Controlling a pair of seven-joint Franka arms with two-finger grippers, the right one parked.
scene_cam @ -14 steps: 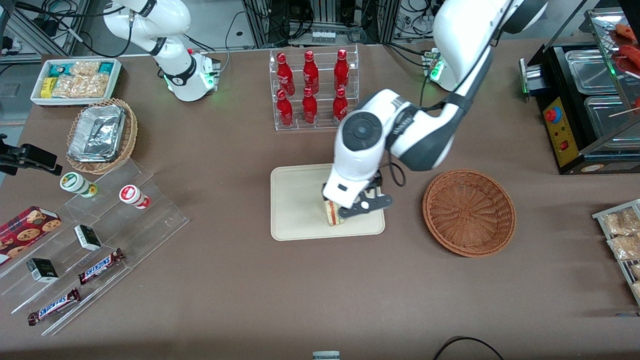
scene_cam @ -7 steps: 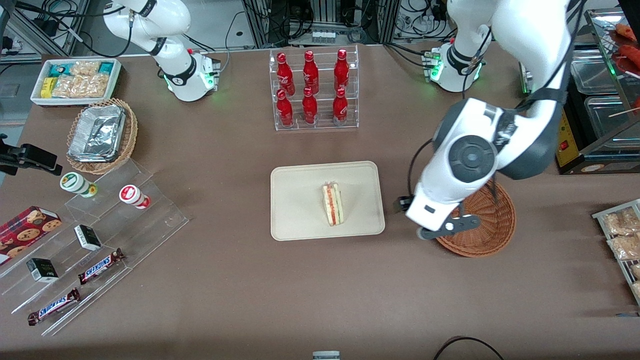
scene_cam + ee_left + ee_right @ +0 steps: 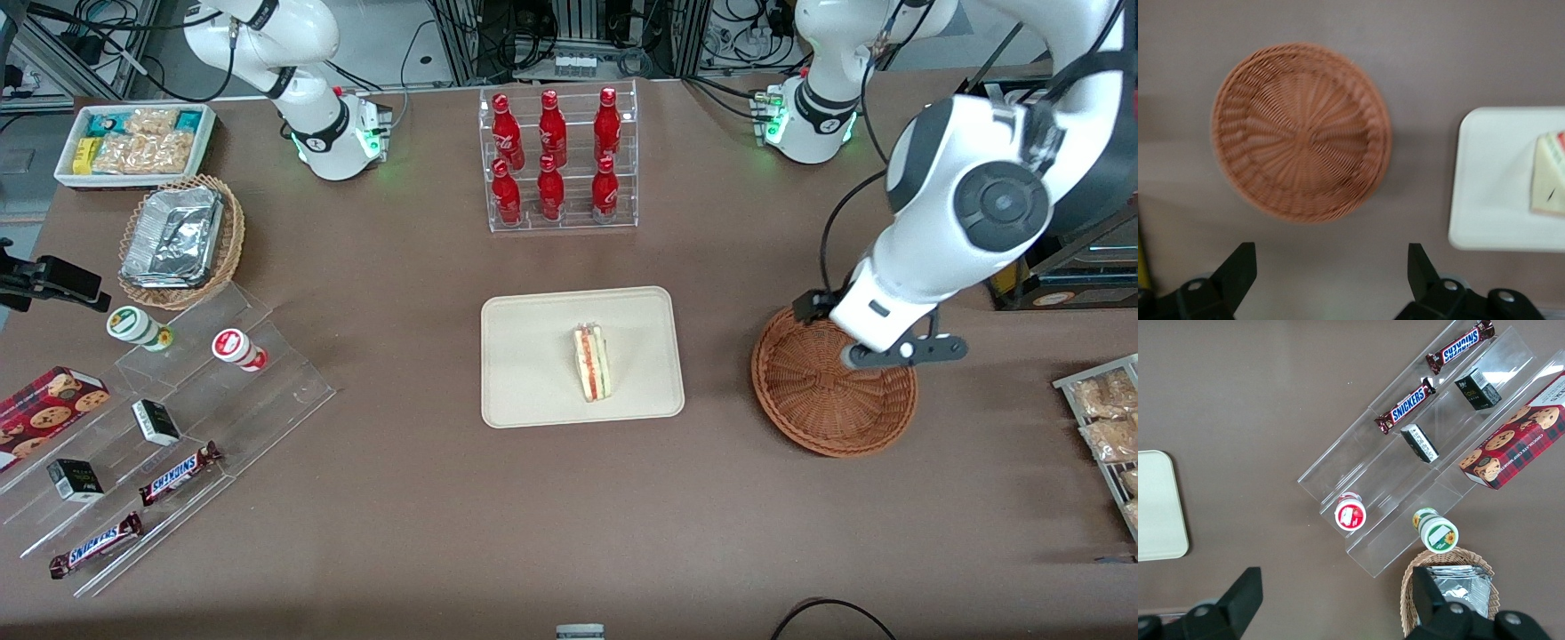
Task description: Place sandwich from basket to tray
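The sandwich (image 3: 591, 363), a pale wedge with red, yellow and green layers, stands on its edge on the beige tray (image 3: 533, 356), untouched. The round reddish-brown basket (image 3: 827, 400) lies beside the tray toward the working arm's end and holds nothing. My gripper (image 3: 898, 352) hangs high above the part of the basket's rim farthest from the front camera. In the left wrist view the gripper (image 3: 1329, 257) is open with nothing between its black fingers, and the basket (image 3: 1301, 130), the tray (image 3: 1491, 193) and the sandwich (image 3: 1548, 177) all show below it.
A clear rack of red bottles (image 3: 556, 160) stands farther from the front camera than the tray. A black machine (image 3: 1040, 204) and snack packets (image 3: 1107, 427) sit at the working arm's end. A tan foil basket (image 3: 182, 240) and snack shelves (image 3: 160, 427) lie toward the parked arm's end.
One second ago the gripper was down at the sandwich on the tray. It has let go, risen and swung away to above the basket. The sandwich stays on the tray.
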